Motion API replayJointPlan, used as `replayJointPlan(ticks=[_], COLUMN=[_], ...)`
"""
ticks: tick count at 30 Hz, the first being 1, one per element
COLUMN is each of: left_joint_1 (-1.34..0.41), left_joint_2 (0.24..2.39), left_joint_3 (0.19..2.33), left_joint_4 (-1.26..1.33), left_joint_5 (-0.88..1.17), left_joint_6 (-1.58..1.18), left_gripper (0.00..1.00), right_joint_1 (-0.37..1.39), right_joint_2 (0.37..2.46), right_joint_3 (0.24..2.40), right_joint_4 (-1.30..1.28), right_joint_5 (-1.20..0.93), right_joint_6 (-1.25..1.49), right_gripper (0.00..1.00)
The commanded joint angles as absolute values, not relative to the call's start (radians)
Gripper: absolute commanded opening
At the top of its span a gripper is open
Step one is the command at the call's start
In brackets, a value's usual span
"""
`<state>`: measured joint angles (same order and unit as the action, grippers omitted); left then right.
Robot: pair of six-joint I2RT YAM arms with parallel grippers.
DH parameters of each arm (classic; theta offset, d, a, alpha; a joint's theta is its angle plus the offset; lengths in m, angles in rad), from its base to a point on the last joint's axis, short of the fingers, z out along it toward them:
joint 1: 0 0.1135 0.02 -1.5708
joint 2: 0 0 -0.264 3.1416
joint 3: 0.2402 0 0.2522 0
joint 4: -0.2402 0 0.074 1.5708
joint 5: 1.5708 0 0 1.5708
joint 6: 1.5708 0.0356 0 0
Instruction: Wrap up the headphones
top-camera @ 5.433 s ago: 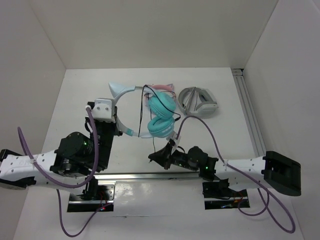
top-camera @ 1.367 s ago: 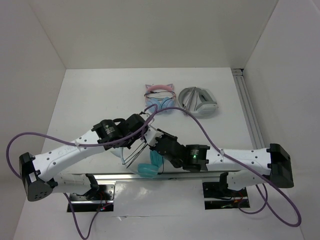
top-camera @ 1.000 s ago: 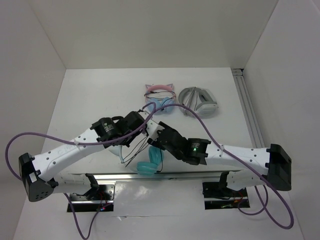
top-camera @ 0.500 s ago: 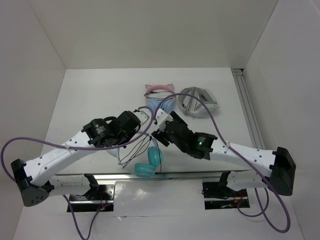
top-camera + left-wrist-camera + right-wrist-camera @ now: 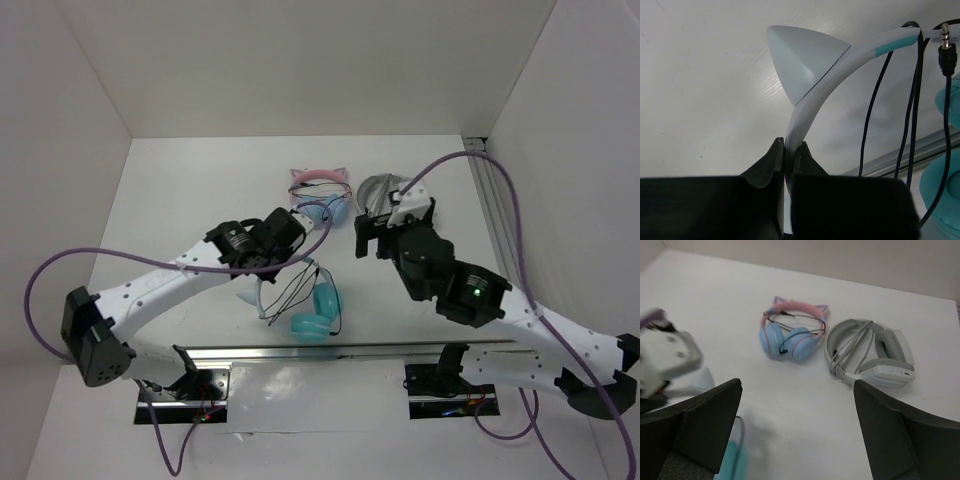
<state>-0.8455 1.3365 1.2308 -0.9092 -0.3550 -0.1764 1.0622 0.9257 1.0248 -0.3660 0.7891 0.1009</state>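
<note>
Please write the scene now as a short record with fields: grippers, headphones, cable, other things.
left gripper: shut on the white headband
right gripper: open, holding nothing
headphones: teal ear cups close together
cable: black, in loose loops, plug free
other: pink-banded headphones and grey-white headphones, side by side

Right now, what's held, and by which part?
Left gripper pinches the headphones by the white headband, below a cat ear. Right gripper is open, empty.
</note>
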Motion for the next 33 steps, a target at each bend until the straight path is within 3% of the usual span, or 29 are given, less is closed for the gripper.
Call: replayJointPlan(ticks=[1,10,18,28,30,31,32,33], left_joint_1=[-0.841,-0.851,-0.971,-0.980,-0.989,-0.989,-0.989,-0.989], left_joint_2=[1.431,1.793,2.170,2.299,2.299,2.287,2.278,2.255], left_joint_3=[1.356,1.492,1.885,1.973,1.964,1.950,1.941,1.919], left_joint_4=[-0.793,-0.546,-0.515,-0.515,-0.515,-0.515,-0.515,-0.499], left_joint_5=[-0.307,-0.172,-0.235,-0.281,-0.281,-0.290,-0.290,-0.290], left_joint_6=[-0.271,-0.431,-0.566,-0.681,-0.690,-0.690,-0.690,-0.690], left_gripper=[0.00,0.00,0.00,0.00,0.15,0.34,0.43,0.46], right_joint_1=[1.058,1.058,1.058,1.058,1.058,1.058,1.058,1.058], right_joint_2=[0.858,0.813,0.764,0.717,0.704,0.704,0.704,0.704], right_joint_3=[1.133,1.307,1.358,1.333,1.306,1.305,1.305,1.295], right_joint_4=[-0.475,-0.656,-0.710,-0.753,-0.742,-0.742,-0.733,-0.733], right_joint_5=[0.867,0.948,0.893,0.874,0.855,0.854,0.842,0.828], right_joint_6=[0.264,0.325,0.325,0.325,0.325,0.325,0.325,0.325], right_gripper=[1.00,1.00,1.00,1.00,1.00,1.00,1.00,1.00])
